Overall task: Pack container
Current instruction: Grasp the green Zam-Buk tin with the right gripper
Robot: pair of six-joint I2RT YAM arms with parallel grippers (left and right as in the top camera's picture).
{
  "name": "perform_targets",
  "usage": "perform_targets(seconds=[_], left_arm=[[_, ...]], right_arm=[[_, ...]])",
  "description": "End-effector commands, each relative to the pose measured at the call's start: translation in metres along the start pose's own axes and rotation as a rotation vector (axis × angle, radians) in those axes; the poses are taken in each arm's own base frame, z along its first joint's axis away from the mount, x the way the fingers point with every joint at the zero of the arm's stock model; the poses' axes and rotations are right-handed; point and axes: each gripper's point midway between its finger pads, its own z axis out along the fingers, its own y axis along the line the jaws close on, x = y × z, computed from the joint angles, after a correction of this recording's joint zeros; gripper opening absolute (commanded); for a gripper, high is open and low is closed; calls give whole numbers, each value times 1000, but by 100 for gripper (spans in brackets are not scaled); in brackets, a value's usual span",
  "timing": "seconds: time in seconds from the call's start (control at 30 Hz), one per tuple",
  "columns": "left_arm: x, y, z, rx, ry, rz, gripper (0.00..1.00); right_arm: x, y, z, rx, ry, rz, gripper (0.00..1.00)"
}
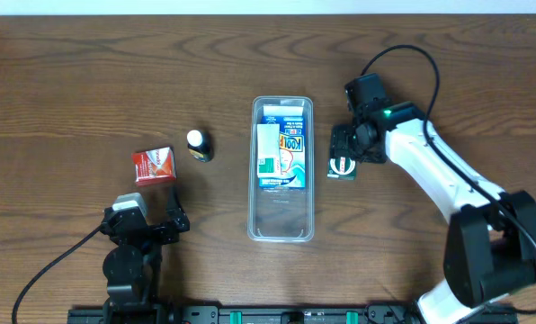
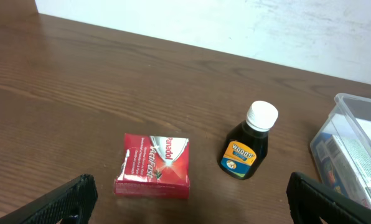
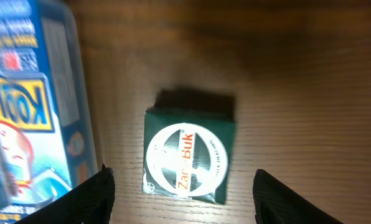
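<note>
The green box (image 3: pixel 188 163) lies between the right gripper's (image 3: pixel 184 196) spread jaws, apparently untouched, at the container's (image 1: pixel 282 218) three o'clock. The left gripper's (image 2: pixel 192 208) jaws are spread too.

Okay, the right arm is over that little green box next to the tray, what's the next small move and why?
Probably lower the right gripper straight down and close on the green box. Its fingers are open and straddle the box, which lies flat beside the container, outside it and not yet packed.
</note>
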Motion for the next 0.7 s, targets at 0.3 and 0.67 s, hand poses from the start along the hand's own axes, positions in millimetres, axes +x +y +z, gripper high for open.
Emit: perform_targets(seconds=[0.3, 0.67], left_arm=[[13, 2, 3, -7, 30, 2, 98], [13, 2, 3, -7, 31, 2, 98]], right_arm=[[23, -6, 47, 13, 144, -37, 75], [21, -8, 47, 23, 139, -35, 55]])
